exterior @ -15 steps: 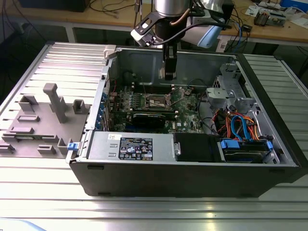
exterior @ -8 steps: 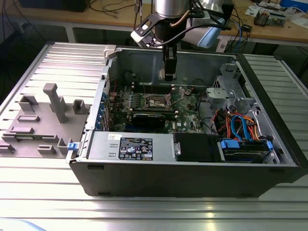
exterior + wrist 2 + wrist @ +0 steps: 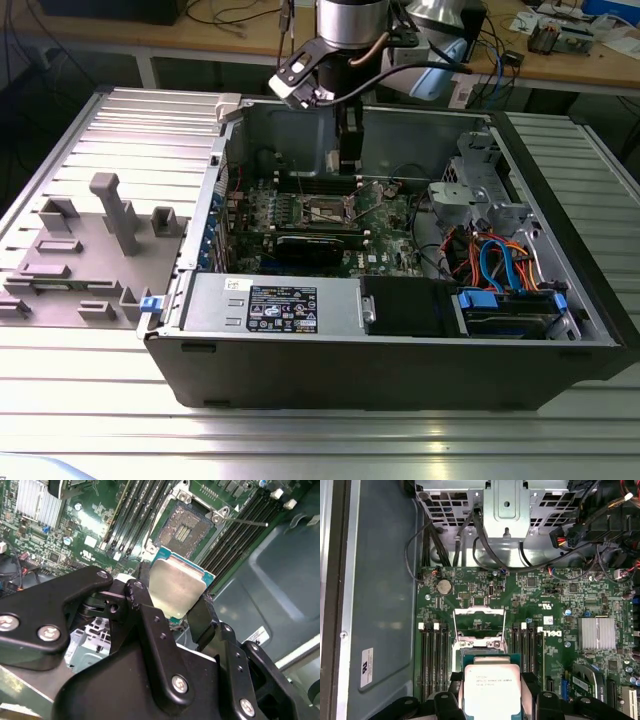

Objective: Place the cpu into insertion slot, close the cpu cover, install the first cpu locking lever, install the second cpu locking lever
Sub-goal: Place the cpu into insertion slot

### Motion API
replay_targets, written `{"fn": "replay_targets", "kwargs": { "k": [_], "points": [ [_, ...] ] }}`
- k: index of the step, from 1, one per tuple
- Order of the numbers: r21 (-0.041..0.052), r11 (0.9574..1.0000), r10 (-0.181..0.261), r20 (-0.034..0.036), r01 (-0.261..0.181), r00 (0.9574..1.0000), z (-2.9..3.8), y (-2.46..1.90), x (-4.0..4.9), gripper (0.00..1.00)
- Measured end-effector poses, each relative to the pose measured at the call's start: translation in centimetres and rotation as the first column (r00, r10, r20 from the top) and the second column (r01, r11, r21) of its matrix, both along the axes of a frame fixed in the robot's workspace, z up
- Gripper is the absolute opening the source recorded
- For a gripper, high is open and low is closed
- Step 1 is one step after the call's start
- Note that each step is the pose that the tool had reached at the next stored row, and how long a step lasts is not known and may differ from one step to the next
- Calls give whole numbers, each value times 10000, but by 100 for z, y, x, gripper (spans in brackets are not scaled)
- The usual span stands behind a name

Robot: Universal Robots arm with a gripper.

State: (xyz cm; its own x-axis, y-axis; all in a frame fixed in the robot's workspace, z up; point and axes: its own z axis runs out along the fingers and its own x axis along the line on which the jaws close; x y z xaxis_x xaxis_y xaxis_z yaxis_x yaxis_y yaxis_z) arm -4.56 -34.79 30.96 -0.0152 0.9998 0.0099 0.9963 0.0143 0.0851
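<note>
My gripper (image 3: pixel 174 592) is shut on the cpu (image 3: pixel 176 580), a small square chip with a dull silver top and a green edge, pinched between two black fingers (image 3: pixel 202 617). In the first wrist view the cpu (image 3: pixel 491 687) hangs over the green board (image 3: pixel 545 595), just short of the insertion slot (image 3: pixel 479 629). The slot (image 3: pixel 184 527) lies open with its dark contact field bare. A thin silver frame, the cpu cover (image 3: pixel 479 611), stands raised at the slot's far side. A thin locking lever (image 3: pixel 246 523) sticks out beside the slot. In the exterior view the gripper (image 3: pixel 348 160) hovers above the slot (image 3: pixel 330 210).
Long black memory slots (image 3: pixel 434 655) flank the slot on both sides. A finned heatsink (image 3: pixel 596 632), a black card (image 3: pixel 315 245), a drive cage (image 3: pixel 480 190) with coloured cables and the case walls (image 3: pixel 270 125) surround the board. Grey fixtures (image 3: pixel 110 215) stand at the exterior view's left.
</note>
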Motion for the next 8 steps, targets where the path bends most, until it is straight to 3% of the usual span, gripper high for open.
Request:
{"fn": "replay_targets", "kwargs": {
  "k": [4,8],
  "points": [
    [-1,9999,166,-1,-166,9999,-160,30,-37,54],
    [-61,9998,163,-2,-163,9999,-297,76,-50,54]
  ]
}}
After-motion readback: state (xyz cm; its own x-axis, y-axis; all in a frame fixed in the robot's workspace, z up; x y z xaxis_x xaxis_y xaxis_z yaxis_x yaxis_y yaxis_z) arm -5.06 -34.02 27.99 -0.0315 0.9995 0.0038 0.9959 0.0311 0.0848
